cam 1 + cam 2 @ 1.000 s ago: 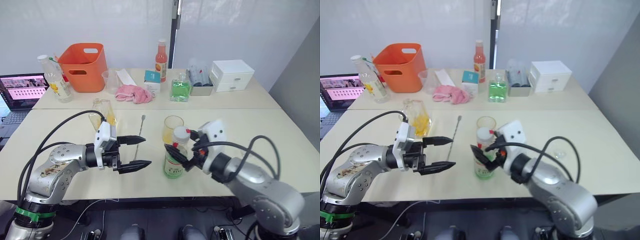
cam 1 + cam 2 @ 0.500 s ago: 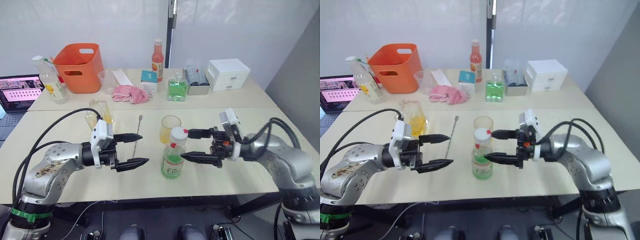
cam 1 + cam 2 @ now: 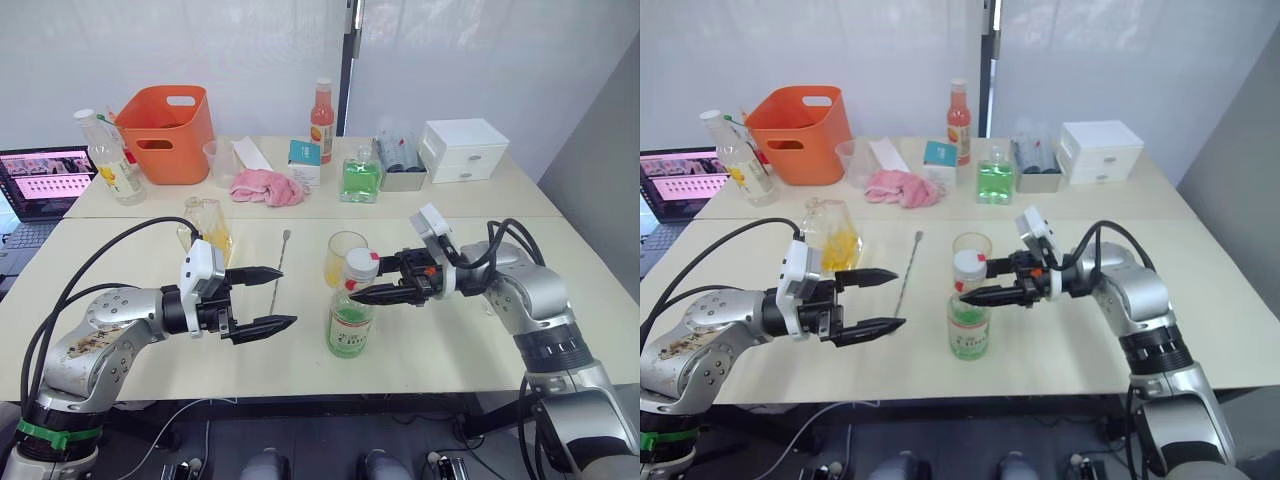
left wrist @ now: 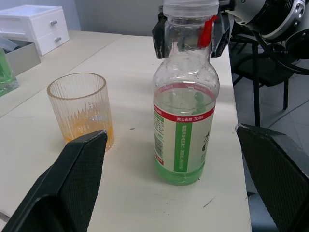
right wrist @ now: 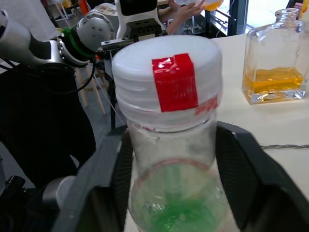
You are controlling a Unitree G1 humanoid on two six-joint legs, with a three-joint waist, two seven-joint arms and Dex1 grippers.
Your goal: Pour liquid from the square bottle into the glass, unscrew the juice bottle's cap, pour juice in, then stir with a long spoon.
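The juice bottle (image 3: 349, 325) stands upright near the table's front, pale green liquid in its lower half. Its white cap (image 3: 361, 263) with a red strip is still on. My right gripper (image 3: 366, 282) reaches in from the right, its fingers (image 5: 113, 164) closing on both sides of the neck just under the cap. The glass (image 3: 340, 250), holding a little yellow liquid, stands just behind the bottle. My left gripper (image 3: 288, 296) hovers open to the bottle's left, holding nothing. The square bottle (image 3: 207, 228) stands behind the left gripper. The long spoon (image 3: 279, 265) lies between them.
Along the far table stand an orange bin (image 3: 170, 130), a yellow-labelled bottle (image 3: 110, 160), a measuring cup (image 3: 222, 160), a pink cloth (image 3: 267, 187), an orange-red bottle (image 3: 321, 110), a green square bottle (image 3: 360, 178) and a white drawer box (image 3: 463, 150). A laptop (image 3: 40, 185) sits far left.
My right gripper has turned at the bottle's neck and its jaws have narrowed around it. The left gripper has stayed put, open.
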